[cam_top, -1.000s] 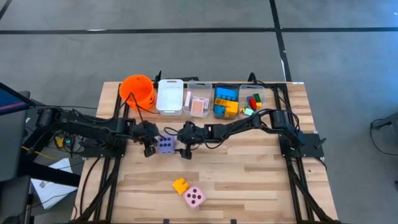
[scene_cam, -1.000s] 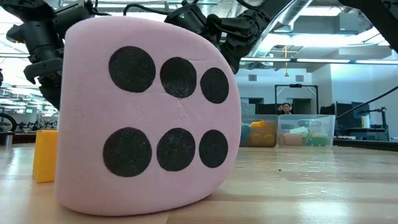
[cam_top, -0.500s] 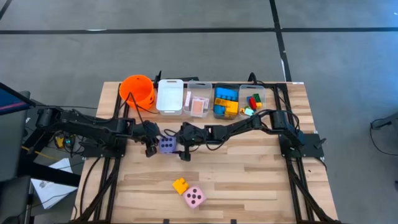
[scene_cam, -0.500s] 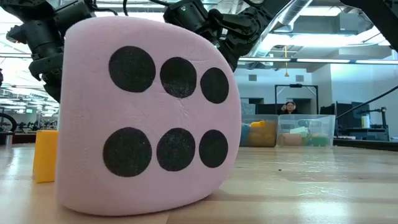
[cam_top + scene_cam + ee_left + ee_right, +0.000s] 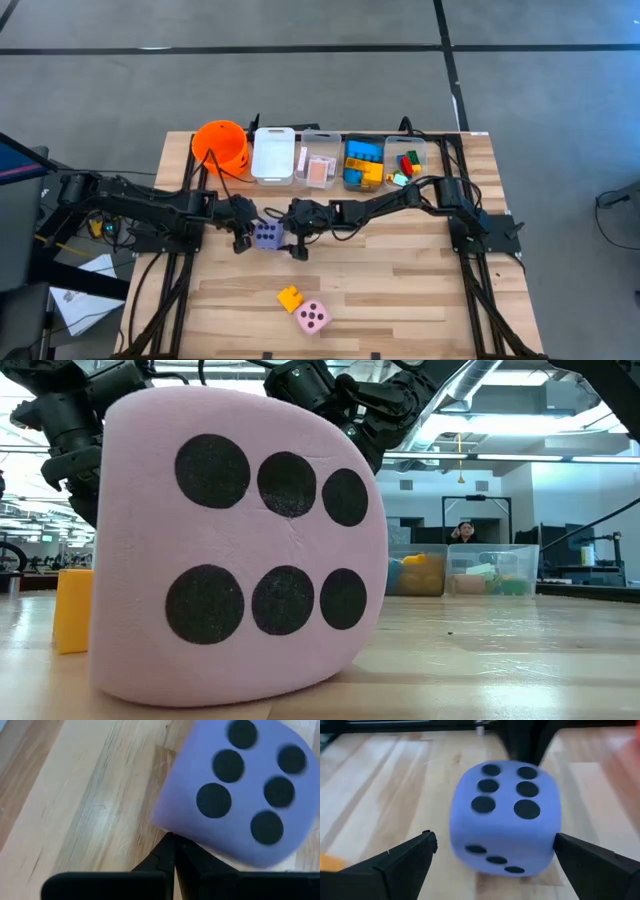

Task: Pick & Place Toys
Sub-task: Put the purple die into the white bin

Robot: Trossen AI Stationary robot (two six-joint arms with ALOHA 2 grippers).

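Note:
A purple dotted soft die (image 5: 267, 235) rests on the table's middle between my two grippers. My left gripper (image 5: 240, 241) is shut at the die's left side; in the left wrist view its tips (image 5: 171, 840) meet the die (image 5: 235, 795). My right gripper (image 5: 297, 243) is open on the die's right. In the right wrist view its fingers (image 5: 410, 857) stand on either side of the die (image 5: 505, 817), apart from it. A pink dotted die (image 5: 313, 317) and an orange-yellow brick (image 5: 290, 297) lie near the front edge. My left gripper touches the purple die with its shut fingertips at the die's lower edge (image 5: 175, 831) on the side facing the table's left. The fingers come in steeply downward from the left. The die sits on the table.
Along the far edge stand an orange bucket (image 5: 221, 143), a white bin (image 5: 273, 155), a clear bin with pink cards (image 5: 319, 165) and two clear bins of bricks (image 5: 363, 163). The pink die (image 5: 235, 545) fills the low view. A person shows in the room behind (image 5: 463, 532).
My right gripper has crept toward the table's left, closer to the purple die, staying open. The die and my left gripper have stayed about where they were.

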